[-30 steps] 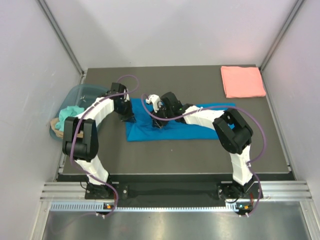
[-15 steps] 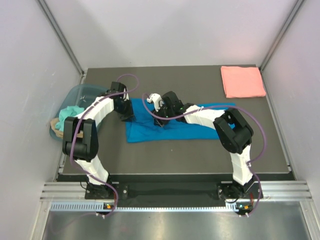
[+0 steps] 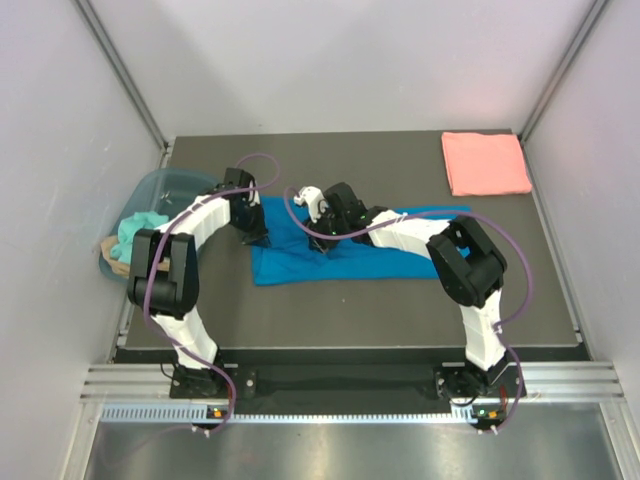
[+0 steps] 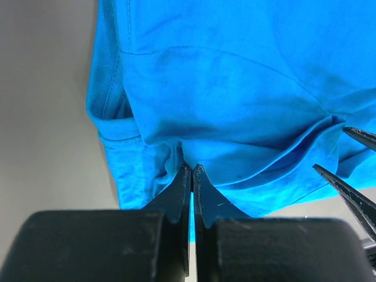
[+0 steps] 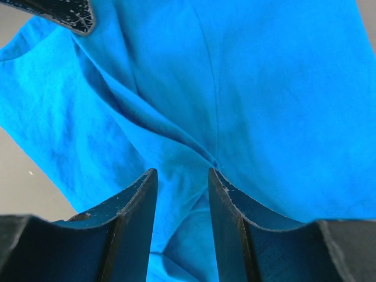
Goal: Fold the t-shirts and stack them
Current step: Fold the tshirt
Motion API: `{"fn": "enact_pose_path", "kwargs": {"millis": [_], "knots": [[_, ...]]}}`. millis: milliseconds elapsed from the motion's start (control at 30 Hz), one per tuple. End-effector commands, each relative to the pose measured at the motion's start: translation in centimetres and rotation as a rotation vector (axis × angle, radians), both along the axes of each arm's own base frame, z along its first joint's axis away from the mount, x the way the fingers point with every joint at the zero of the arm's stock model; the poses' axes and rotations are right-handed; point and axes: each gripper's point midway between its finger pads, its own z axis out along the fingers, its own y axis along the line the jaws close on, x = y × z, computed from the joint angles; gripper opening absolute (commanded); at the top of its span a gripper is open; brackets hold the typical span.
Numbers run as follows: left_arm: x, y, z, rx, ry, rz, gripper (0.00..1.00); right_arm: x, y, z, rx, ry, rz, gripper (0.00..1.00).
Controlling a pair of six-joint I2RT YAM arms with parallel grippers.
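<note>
The bright blue t-shirt [image 3: 372, 257] lies spread and part-folded in the middle of the table. It fills the left wrist view [image 4: 235, 88] and the right wrist view [image 5: 264, 88]. My left gripper [image 3: 258, 234] is at the shirt's left edge, shut on a pinch of its cloth [image 4: 192, 167]. My right gripper [image 3: 319, 241] is low over the shirt's left half, and its jaws [image 5: 182, 175] stand open with a ridge of blue cloth between them. The salmon pink t-shirt [image 3: 486, 163] lies folded at the far right corner.
A translucent blue-grey tub [image 3: 150, 192] holding teal cloth [image 3: 135, 232] stands at the table's left edge, beside the left arm. The right gripper's fingertips [image 4: 346, 191] show close to the left gripper. Grey walls close in on three sides.
Both grippers have barely moved over the blue shirt's left end. The shirts lie much as before.
</note>
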Motion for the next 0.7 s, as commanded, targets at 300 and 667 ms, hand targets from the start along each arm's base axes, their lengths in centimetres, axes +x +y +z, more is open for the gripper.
{"fn": "enact_pose_path", "kwargs": {"millis": [300, 667], "knots": [[1.9, -0.3, 1.4, -0.01, -0.05, -0.003, 0.14, 3.3, -0.5, 5.1, 0.134, -0.068, -0.098, 0.41], [2.4, -0.2, 1.3, -0.006, -0.057, 0.001, 0.25, 2.7, 0.4, 3.3, 0.134, -0.002, -0.063, 0.4]]}}
